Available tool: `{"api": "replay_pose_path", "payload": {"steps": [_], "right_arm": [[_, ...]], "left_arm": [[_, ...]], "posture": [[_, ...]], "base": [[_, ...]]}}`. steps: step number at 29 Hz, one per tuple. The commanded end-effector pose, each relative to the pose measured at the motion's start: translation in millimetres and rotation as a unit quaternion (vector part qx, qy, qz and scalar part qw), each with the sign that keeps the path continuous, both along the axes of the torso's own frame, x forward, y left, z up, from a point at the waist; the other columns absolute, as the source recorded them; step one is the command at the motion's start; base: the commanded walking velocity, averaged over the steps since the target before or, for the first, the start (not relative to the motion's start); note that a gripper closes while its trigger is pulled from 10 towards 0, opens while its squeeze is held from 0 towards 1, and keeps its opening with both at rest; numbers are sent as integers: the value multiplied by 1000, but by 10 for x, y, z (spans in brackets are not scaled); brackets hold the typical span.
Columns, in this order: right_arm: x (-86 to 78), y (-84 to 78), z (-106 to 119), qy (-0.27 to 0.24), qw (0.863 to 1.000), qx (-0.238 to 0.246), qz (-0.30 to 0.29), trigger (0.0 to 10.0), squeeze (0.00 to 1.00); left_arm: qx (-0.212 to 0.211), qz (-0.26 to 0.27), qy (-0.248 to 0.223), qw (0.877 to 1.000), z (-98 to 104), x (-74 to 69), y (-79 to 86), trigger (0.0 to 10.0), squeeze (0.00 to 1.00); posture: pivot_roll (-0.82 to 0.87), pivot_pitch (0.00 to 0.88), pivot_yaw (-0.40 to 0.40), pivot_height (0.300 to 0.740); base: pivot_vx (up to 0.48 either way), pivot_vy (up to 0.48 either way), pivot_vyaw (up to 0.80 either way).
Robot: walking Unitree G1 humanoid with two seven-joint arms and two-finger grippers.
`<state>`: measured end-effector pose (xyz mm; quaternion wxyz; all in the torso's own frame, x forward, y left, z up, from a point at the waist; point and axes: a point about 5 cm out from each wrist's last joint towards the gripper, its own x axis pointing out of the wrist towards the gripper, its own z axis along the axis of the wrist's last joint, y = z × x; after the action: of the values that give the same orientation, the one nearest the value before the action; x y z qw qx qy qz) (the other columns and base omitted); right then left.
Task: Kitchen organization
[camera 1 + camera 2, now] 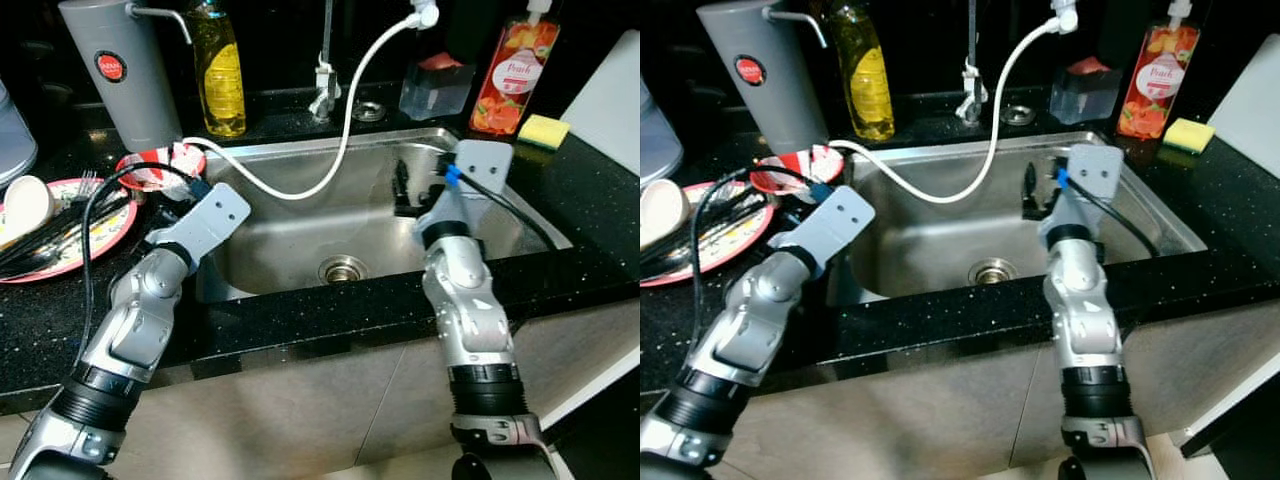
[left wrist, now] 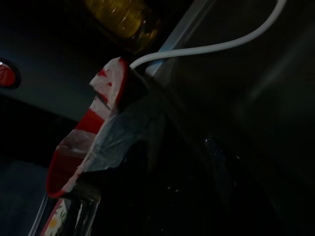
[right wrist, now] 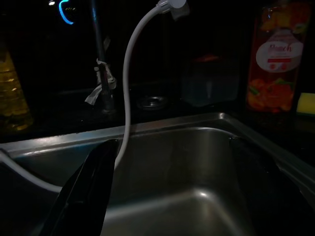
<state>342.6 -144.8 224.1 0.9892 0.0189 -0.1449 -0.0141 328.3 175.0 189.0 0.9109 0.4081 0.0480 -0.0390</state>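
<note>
Your robot stands at a black speckled counter (image 1: 300, 320), both arms reaching toward the steel sink (image 1: 300, 235). The right gripper (image 1: 403, 188) hangs inside the basin near its right wall; your right wrist view shows what the head views do not, the two black fingers (image 3: 86, 189) spread wide apart with nothing between them. The left gripper is beside the red-and-white paper bowl (image 1: 160, 166) at the sink's left rim; its wrist view is very dark, and you cannot tell how its jaws stand. That view shows the bowl close up, crumpled and tilted, its red rim facing the camera, a detail lost from the head views.

A white hose (image 1: 345, 130) runs from the spout fitting (image 1: 424, 14) down in a loop over the basin and out across the left rim, ending by the bowl. To the left sits a floral plate (image 1: 88, 240) bearing a white cup (image 1: 28, 200) on its side and dark utensils lying lengthwise toward the sink. Behind stand a grey dispenser (image 1: 118, 70), a yellow bottle (image 1: 220, 70), a peach soap bottle (image 1: 515, 70) and a yellow sponge (image 1: 543, 129).
</note>
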Motion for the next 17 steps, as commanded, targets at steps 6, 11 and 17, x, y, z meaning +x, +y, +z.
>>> {"api": "replay_pose_path", "payload": {"steps": [6,11,17], "right_arm": [[40,85,49,-4,1000,-5,22,10000,0],[55,156,8,5,999,-5,37,10000,0],[66,203,14,3,999,-4,44,10000,0]], "left_arm": [[1,2,2,1000,-26,-16,-37,10000,0],[3,-4,8,1000,-36,-18,-78,10000,0],[-15,1,24,1000,-41,21,-58,10000,0]], "posture": [[96,0,-16,740],[118,0,-36,740],[103,0,-23,740]], "base": [[0,0,0],[0,0,0],[0,0,0]]}}
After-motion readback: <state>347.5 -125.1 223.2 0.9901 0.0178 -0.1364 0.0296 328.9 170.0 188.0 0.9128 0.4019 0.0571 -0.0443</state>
